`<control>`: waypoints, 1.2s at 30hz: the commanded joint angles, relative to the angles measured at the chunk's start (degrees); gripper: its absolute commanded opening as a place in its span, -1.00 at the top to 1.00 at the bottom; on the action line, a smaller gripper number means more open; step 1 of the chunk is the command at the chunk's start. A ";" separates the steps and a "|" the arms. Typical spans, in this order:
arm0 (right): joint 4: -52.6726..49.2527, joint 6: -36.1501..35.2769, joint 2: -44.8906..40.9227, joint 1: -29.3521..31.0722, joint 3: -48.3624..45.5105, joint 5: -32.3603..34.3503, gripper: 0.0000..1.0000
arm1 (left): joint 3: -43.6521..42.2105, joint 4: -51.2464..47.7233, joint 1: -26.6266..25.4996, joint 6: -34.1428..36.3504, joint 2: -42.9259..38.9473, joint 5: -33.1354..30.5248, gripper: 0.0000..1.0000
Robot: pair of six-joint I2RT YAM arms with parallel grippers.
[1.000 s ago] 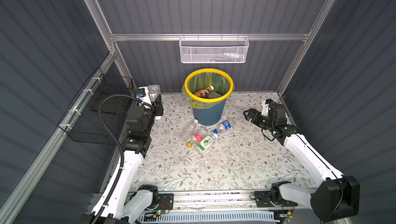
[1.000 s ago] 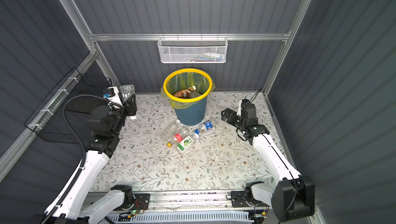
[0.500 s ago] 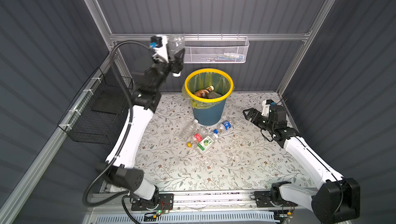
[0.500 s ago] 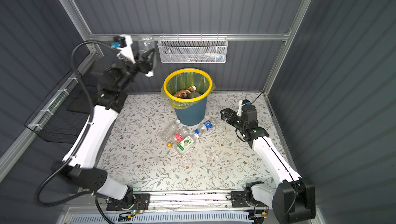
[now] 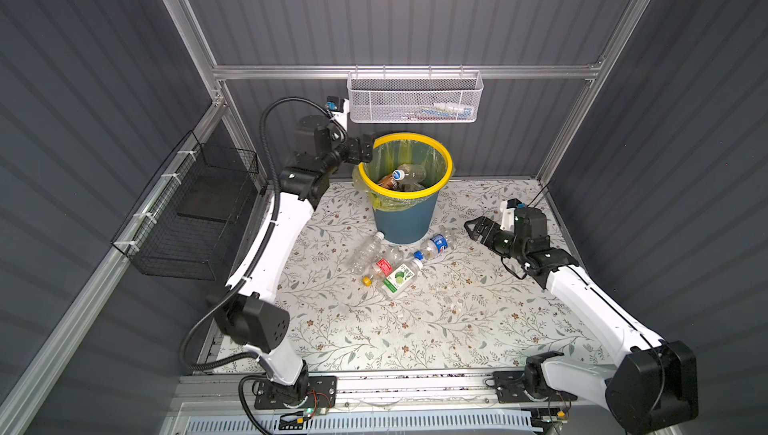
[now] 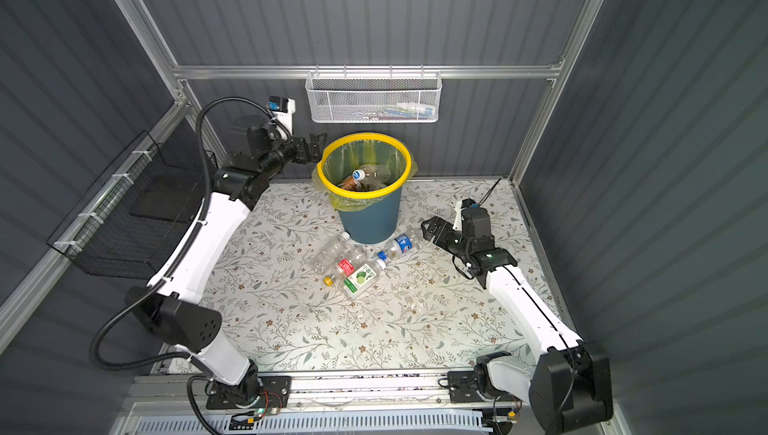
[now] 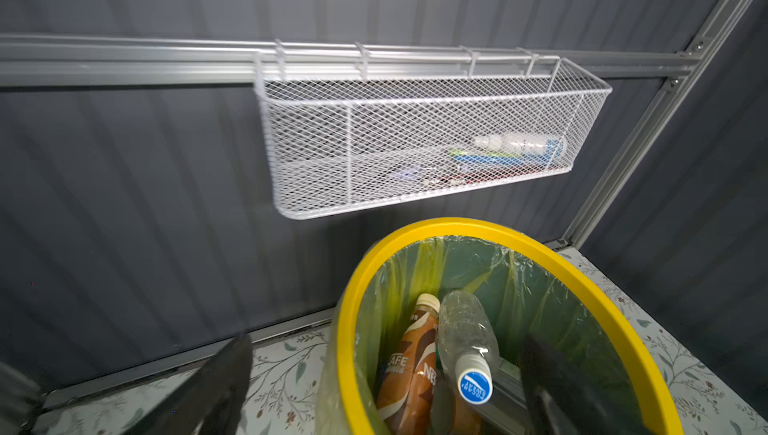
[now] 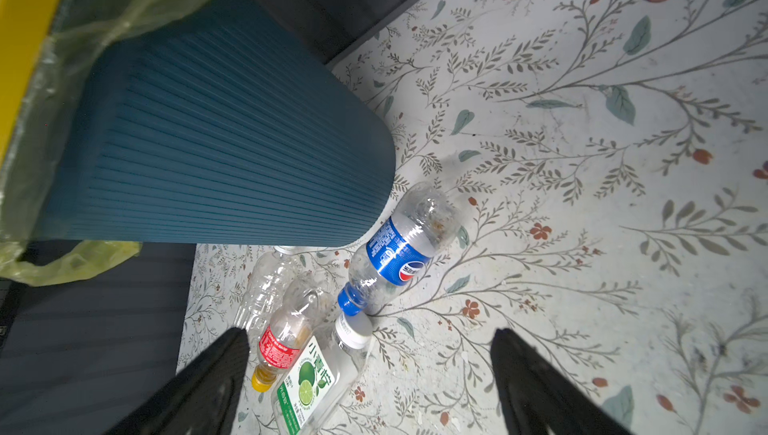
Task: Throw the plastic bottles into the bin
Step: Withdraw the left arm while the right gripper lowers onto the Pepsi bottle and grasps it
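Note:
The bin [image 5: 405,221], teal with a yellow rim and a green liner, stands at the back middle in both top views. Inside lie a clear bottle with a blue cap [image 7: 467,341] and a brown bottle [image 7: 409,366]. My left gripper [image 5: 365,150] hangs open at the bin's left rim, holding nothing. Several plastic bottles lie on the floor in front of the bin: a blue-label one [image 5: 434,244], a bare clear one [image 5: 365,250], a red-label one [image 5: 380,266] and a green-white one [image 5: 399,281]. My right gripper [image 5: 471,229] is open and empty, just right of the blue-label bottle [image 8: 401,246].
A white mesh basket [image 5: 415,100] hangs on the back wall rail just above the bin. A black wire basket [image 5: 187,221] is fixed to the left wall. Grey walls close in three sides of the floral floor [image 5: 457,320].
My left arm swung from the left wall up and over to the bin's rim. Its gripper opened and let go of the clear bottle, which now lies in the bin. The right arm barely moved.

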 commanded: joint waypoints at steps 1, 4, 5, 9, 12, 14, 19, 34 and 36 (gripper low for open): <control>-5.24 2.66 2.92 2.13 2.45 4.19 -0.87 | -7.52 0.88 4.21 -1.28 -5.47 -0.20 -0.99; -5.98 7.73 5.38 5.23 3.26 8.13 -0.88 | -15.80 0.48 8.13 -2.08 -9.75 -0.39 -0.99; -6.18 10.37 6.66 6.06 3.32 8.84 -0.88 | -17.93 -0.19 9.30 -2.41 -11.00 -0.31 -0.99; -4.51 18.76 10.46 8.42 3.05 9.41 -0.87 | -27.18 -2.06 12.58 -2.47 -15.33 -0.91 -0.99; -2.56 23.84 13.13 9.71 2.95 9.89 -0.87 | -33.02 -2.68 14.26 -2.75 -18.16 -0.25 -1.00; -1.39 26.78 15.01 10.22 3.46 10.16 -0.86 | -36.41 -3.02 14.73 -2.15 -19.93 -0.38 -0.99; -1.49 28.62 18.95 11.15 6.81 11.48 -0.86 | -43.39 -1.62 15.54 -1.41 -23.34 -2.13 -0.99; 0.78 32.39 32.02 12.64 14.86 9.69 -0.81 | -46.40 0.43 16.01 -1.72 -23.29 -0.27 -0.99; 1.16 32.70 33.16 12.69 15.29 9.89 -0.79 | -46.48 0.36 16.07 -1.68 -23.30 0.05 -0.99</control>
